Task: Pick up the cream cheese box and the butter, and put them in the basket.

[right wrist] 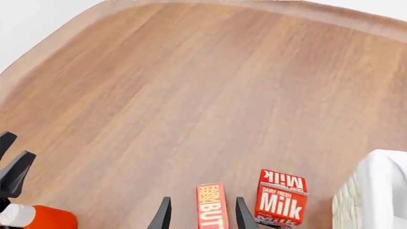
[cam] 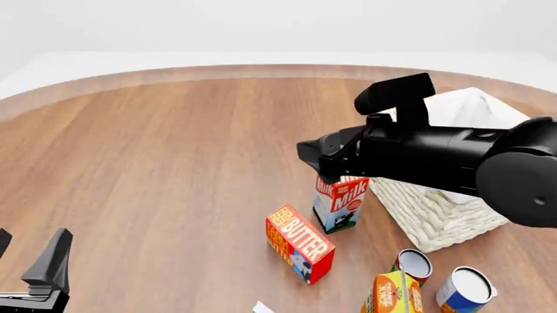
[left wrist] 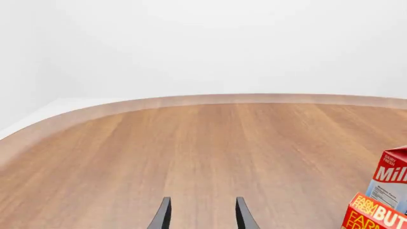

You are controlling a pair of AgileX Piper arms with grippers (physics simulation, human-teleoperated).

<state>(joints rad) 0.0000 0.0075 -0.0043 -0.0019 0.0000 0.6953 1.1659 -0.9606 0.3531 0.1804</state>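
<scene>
The butter, a red and orange box with yellow lettering, lies on the wooden table beside the upright milk carton. A white cap of a red bottle peeks in at the bottom edge of the front view. The white wicker basket stands at the right, partly hidden by my right arm. My right gripper hangs open high above the butter, holding nothing. My left gripper is open and empty low at the near left, away from the boxes. The left wrist view catches the butter at its edge.
Two open-topped cans and an orange juice carton stand near the front right, close to the basket. The milk carton stands between the butter and the basket wall. The table's rounded edge runs along the far side.
</scene>
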